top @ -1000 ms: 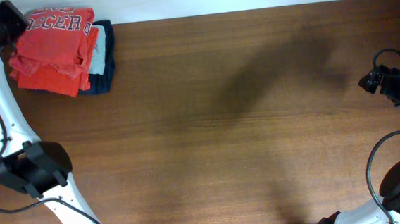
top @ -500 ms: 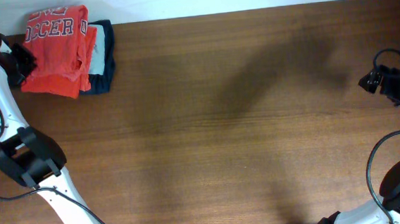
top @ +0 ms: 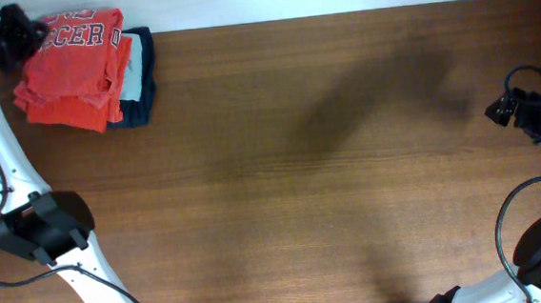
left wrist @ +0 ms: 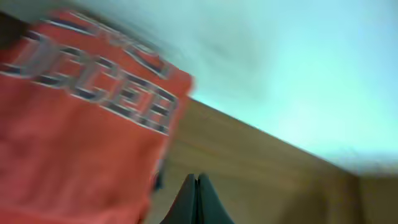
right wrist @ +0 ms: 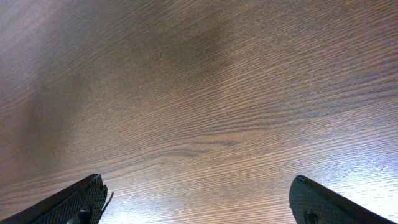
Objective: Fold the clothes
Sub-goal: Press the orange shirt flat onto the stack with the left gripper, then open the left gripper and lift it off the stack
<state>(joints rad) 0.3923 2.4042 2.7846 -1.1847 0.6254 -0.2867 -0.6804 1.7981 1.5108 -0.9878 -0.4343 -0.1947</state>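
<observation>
The clothes, a coral-red T-shirt [top: 77, 52] with white "CCER" lettering showing, lies folded on top of a pile at the table's far left corner. In the blurred left wrist view the T-shirt [left wrist: 74, 124] fills the left side. My left gripper [top: 22, 31] is at the shirt's upper left edge. Its jaws are pressed together, so the left gripper [left wrist: 197, 182] is shut with nothing between them, partly over the shirt. My right gripper [right wrist: 199, 190] stands wide open above bare wood, and in the overhead view the right gripper [top: 502, 109] is at the far right edge.
Under the T-shirt lie a plain orange garment [top: 123, 68], a grey one [top: 133, 85] and a navy one [top: 145, 48]. The wooden table [top: 300, 168] stretches between the arms. A white wall runs along the table's back edge.
My left gripper dipped down along the pile's left side and came back up to the far corner. The T-shirt's left edge shifted and bulged out. The right arm has not moved.
</observation>
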